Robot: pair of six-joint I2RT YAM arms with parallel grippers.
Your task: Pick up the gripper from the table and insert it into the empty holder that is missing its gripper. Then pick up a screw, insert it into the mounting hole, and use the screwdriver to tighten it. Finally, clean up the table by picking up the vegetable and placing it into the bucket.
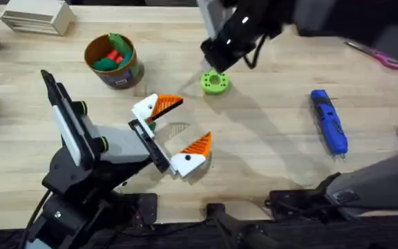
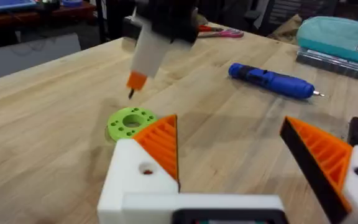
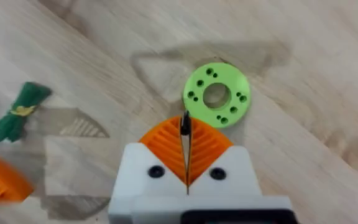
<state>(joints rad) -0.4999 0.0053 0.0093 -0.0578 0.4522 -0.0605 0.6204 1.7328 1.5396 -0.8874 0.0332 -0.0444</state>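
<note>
Two white grippers are working over the table: the right gripper (image 3: 185, 127) is pinching a small dark screw (image 3: 184, 123) above the lime-green disc (image 3: 216, 94); the left gripper (image 1: 179, 126) is gaping wide. The screwdriver (image 1: 329, 121) is lying well apart.

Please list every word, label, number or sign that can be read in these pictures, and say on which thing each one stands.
No text can be read.
Bucket: a label band near its base, too small to read.
Teal case: a white label on its side, too blurred to read.
Screwdriver: no legible marking.
Green disc: holes, no writing.
</note>
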